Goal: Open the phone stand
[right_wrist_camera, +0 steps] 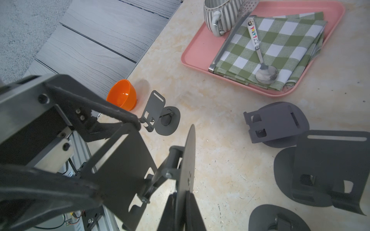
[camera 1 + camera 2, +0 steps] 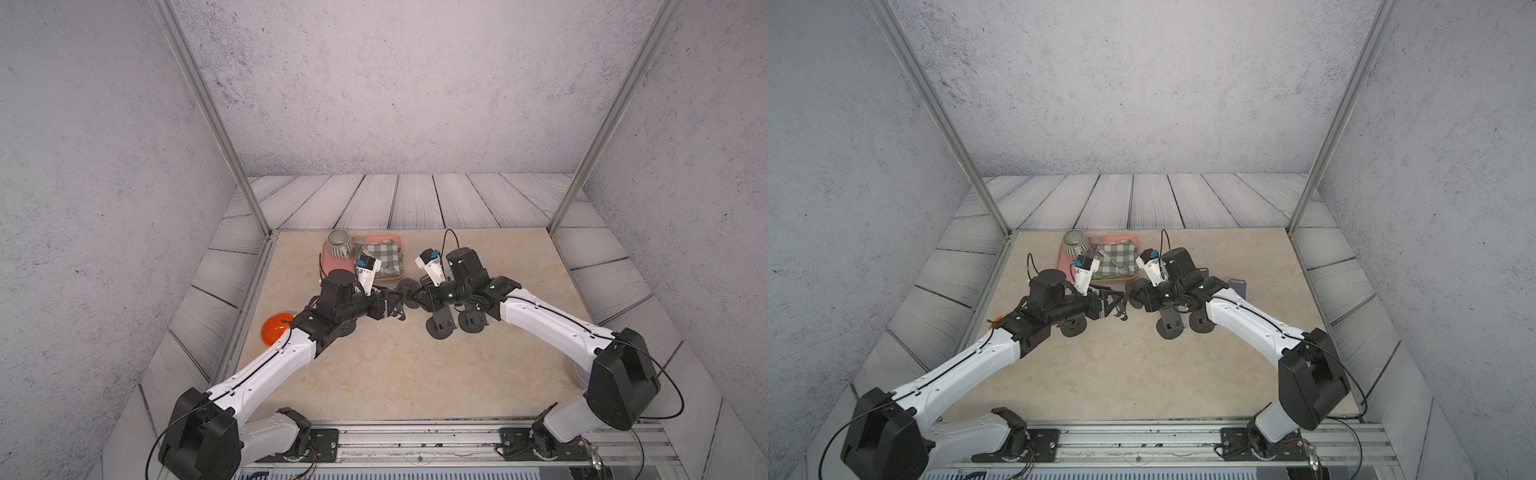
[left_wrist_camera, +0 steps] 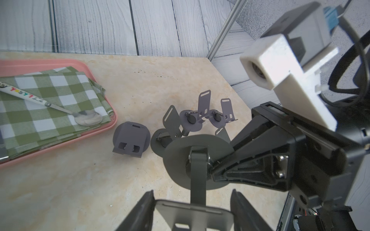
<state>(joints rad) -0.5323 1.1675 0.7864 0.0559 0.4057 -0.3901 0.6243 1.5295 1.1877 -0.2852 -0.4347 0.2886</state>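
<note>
Tray [image 1: 192, 53]: mug [image 1: 219, 15], cloth [image 1: 284, 42], spoon [image 1: 260, 58], strainer [image 1: 247, 6] perhaps; phone stand [image 3: 176, 160] held.

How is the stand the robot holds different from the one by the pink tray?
The held stand is in the air, between the left pincer and right pincer; the folded stand lies on the table. The held stand's plate is swung away from its base; the folded stand's lies flat. Both are dark grey.

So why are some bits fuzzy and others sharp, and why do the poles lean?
In both top views the wide lens makes the frame posts lean; light is even, shadows soft. In the left wrist view the white camera block near the lens is soft, the spoon crisp. In the right wrist view the left gripper on the phone stand blurs.
</note>
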